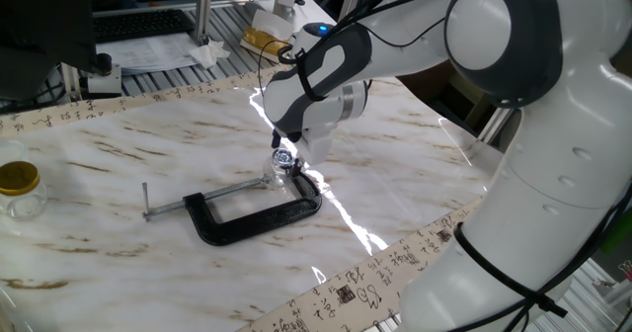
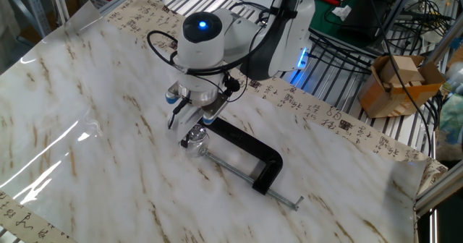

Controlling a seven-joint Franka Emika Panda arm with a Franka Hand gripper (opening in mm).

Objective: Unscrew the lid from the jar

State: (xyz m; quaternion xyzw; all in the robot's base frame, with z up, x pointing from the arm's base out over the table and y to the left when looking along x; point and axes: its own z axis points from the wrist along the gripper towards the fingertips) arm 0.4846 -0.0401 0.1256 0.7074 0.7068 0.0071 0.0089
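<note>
Silver and shiny, the lid (image 1: 284, 157) caps the tiny clear jar (image 2: 193, 140) directly beneath the gripper (image 2: 192, 117), clamped in the black C-clamp (image 1: 259, 216) on the marble-patterned table (image 1: 118, 164). I cannot tell how wide the fingers stand. Best centre squarely over the round cap, grip firmly, then twist.

no text legible; table border strip (image 1: 375, 278) characters too blurred.

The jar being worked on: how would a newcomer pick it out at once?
Find the black C-clamp mid-table; the jar stands at its jaw end, right under the gripper. It is tiny, clear, with a silver lid, unlike the bigger gold-lidded jar at the table's edge.
</note>
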